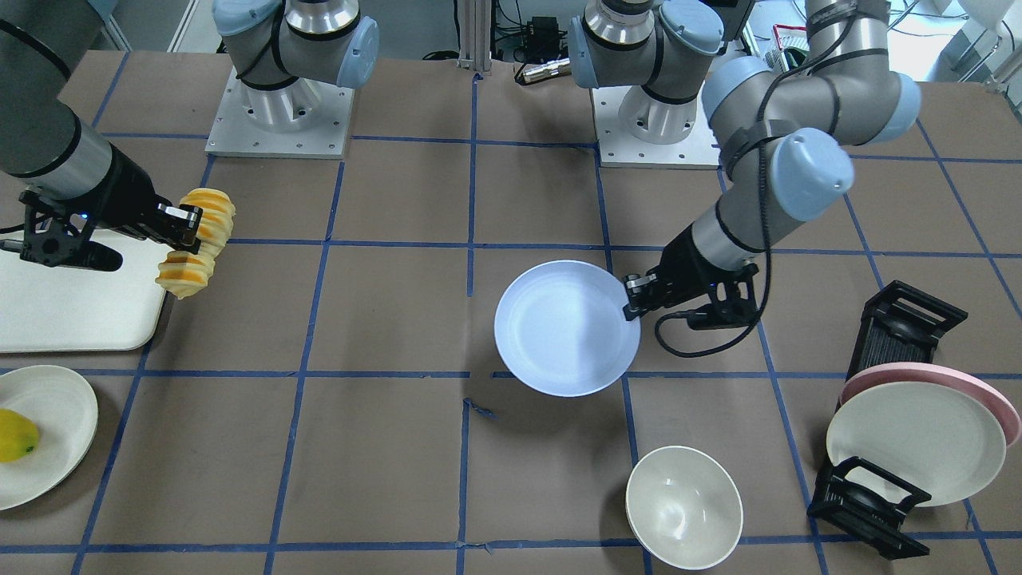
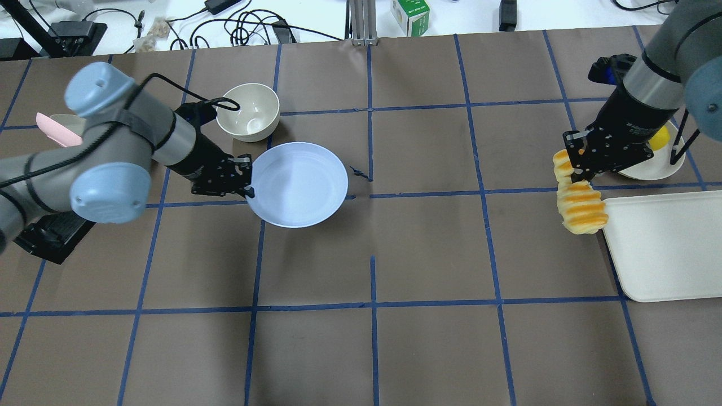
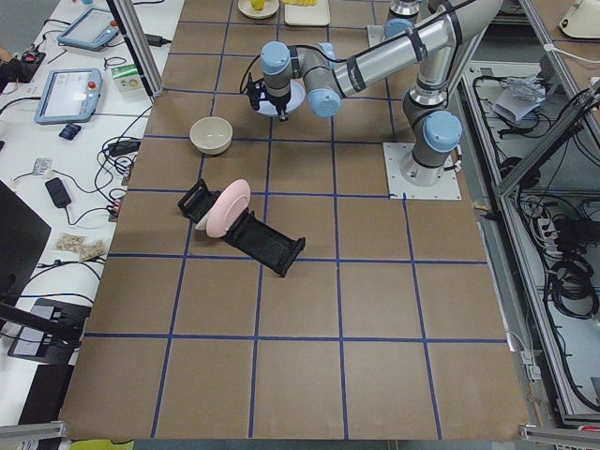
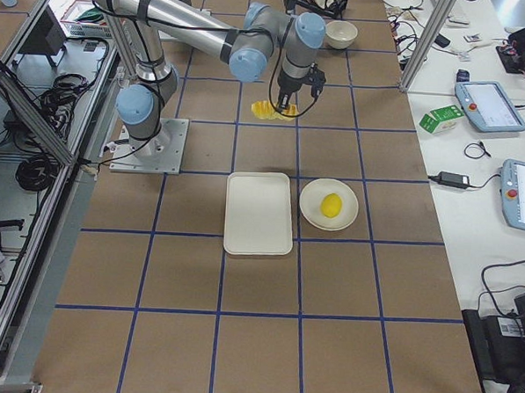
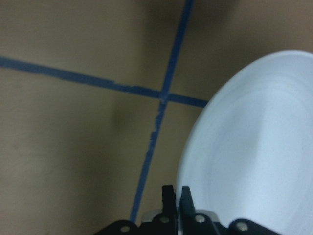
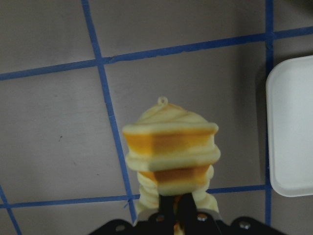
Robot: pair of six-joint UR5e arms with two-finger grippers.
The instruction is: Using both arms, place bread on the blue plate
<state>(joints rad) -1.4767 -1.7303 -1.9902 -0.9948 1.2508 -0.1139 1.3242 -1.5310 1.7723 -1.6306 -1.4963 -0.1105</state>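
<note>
The bread (image 2: 578, 200), a pale yellow loaf with orange ridges, hangs in the air in my right gripper (image 2: 576, 172), which is shut on its middle, beside the white tray's corner; it also shows in the front view (image 1: 200, 239) and the right wrist view (image 6: 168, 156). The blue plate (image 2: 302, 183) is held off the table by my left gripper (image 2: 248, 181), which is shut on its rim; the front view shows the plate (image 1: 563, 327) and its shadow below. In the left wrist view the plate (image 5: 254, 156) fills the right side.
A white tray (image 2: 665, 248) lies at the right. A cream plate with a yellow fruit (image 1: 16, 435) sits beyond it. A white bowl (image 2: 248, 110) stands just behind the blue plate. A black rack with pink and cream plates (image 1: 926, 427) is on the left side.
</note>
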